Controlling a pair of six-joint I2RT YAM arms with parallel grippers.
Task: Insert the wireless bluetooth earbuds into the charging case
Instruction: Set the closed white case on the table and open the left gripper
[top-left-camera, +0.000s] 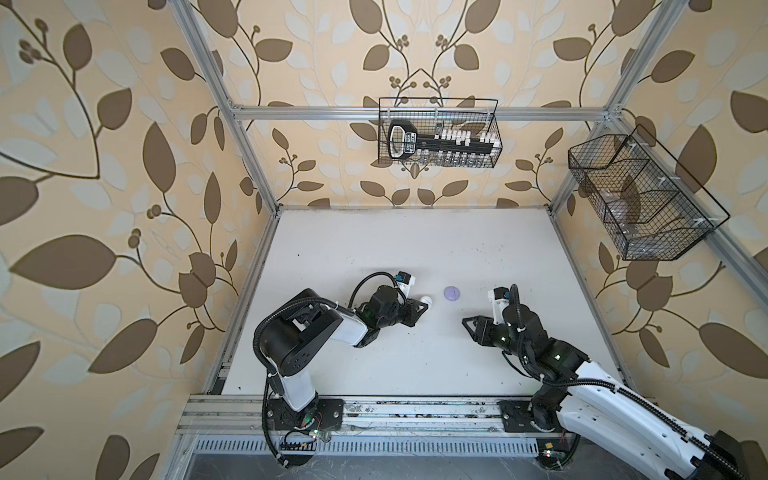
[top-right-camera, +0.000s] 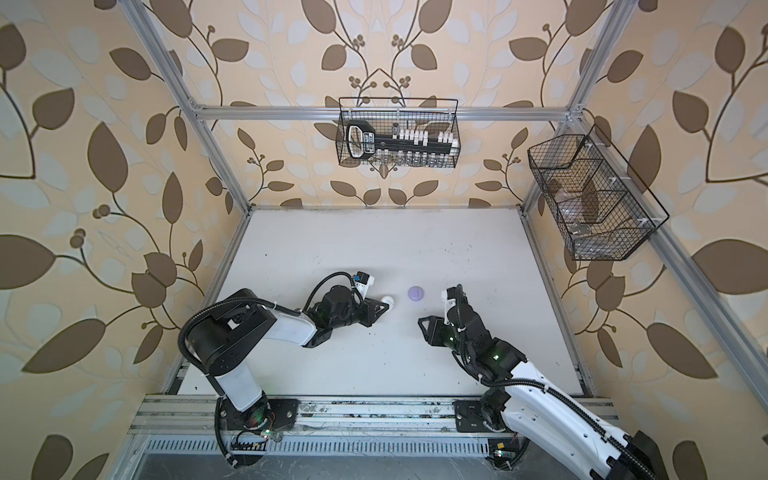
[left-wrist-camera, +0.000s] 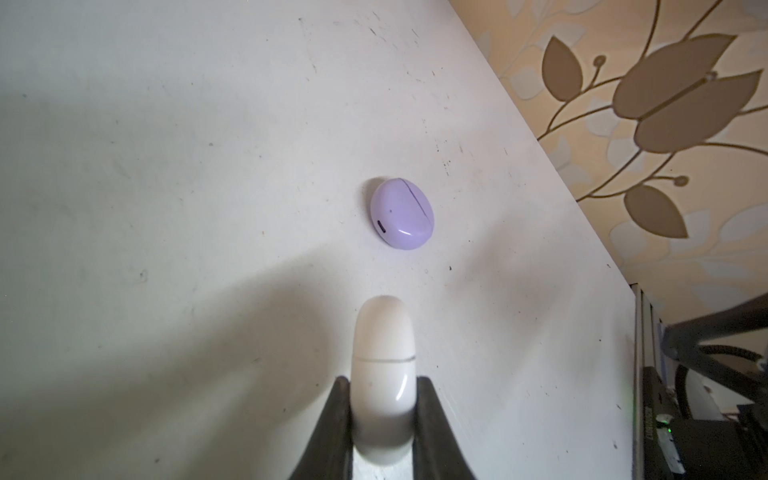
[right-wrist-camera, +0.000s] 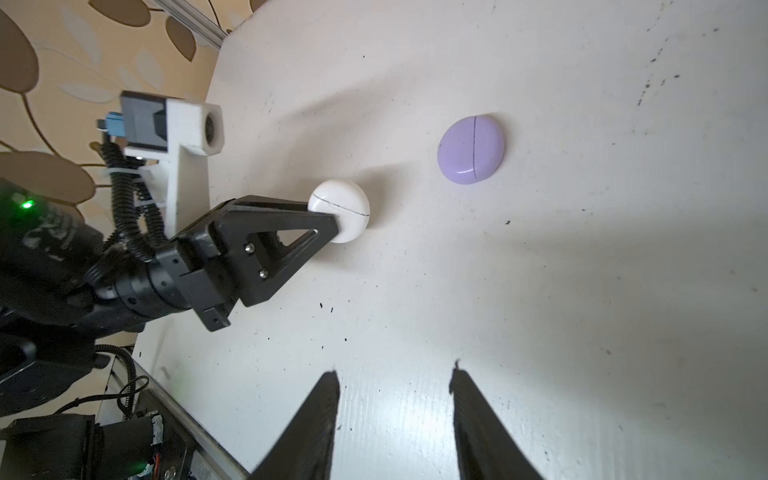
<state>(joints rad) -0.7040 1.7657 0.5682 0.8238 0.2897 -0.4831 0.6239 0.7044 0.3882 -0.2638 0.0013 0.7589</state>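
port (left-wrist-camera: 381, 227) on lilac case (left-wrist-camera: 402, 212) shows only in left wrist view.

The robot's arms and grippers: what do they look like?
The left arm and right arm have black joints, white shells and black ribbed cable hoses. The left gripper and right gripper have black triangular fingers. Green lights glow on joints.

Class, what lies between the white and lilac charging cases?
Only bare tabletop separates the white charging case from the lilac charging case; the left wrist view shows it.
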